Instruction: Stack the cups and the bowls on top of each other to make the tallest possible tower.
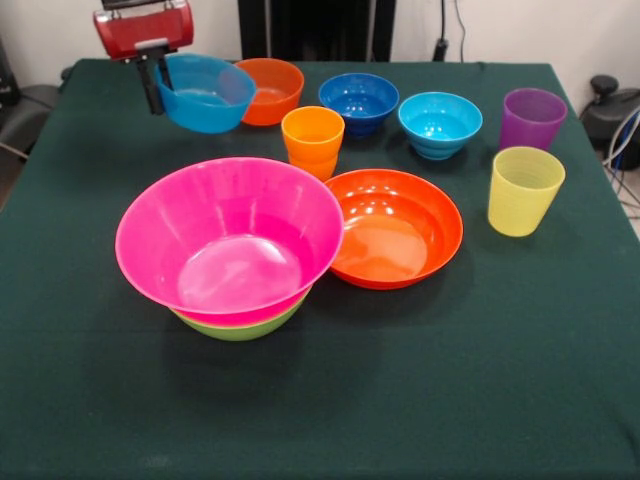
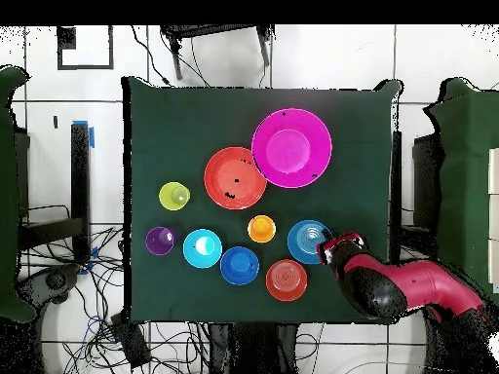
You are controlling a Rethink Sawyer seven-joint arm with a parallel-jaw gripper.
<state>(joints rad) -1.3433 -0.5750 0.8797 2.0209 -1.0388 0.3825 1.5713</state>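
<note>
Two bowls make up the tower [image 1: 238, 300] so far: big pink bowl [image 1: 228, 240] nested in lime green bowl [image 1: 240, 325], sitting at the front-left of the dark green table [image 1: 420, 400] in the front view. Gripper [image 1: 155, 75] is closed on the rim of a small blue bowl [image 1: 205, 93], which looks lifted and tilted, near the table's back-left corner. Judged step: carrying this bowl toward the tower. Next move calls for swinging it over the pink bowl's centre, levelling it, lowering, then releasing so it nests rather than slides. Shallow orange bowl [image 1: 393, 228] sits just beside the tower, touching or nearly touching the pink rim. Orange cup [image 1: 312, 142] is behind them. Along the back: small orange bowl [image 1: 272, 90], dark blue bowl [image 1: 358, 102], cyan bowl [image 1: 440, 124], purple cup [image 1: 531, 118]. Yellow cup [image 1: 524, 190] stands in front of the purple one.
</note>
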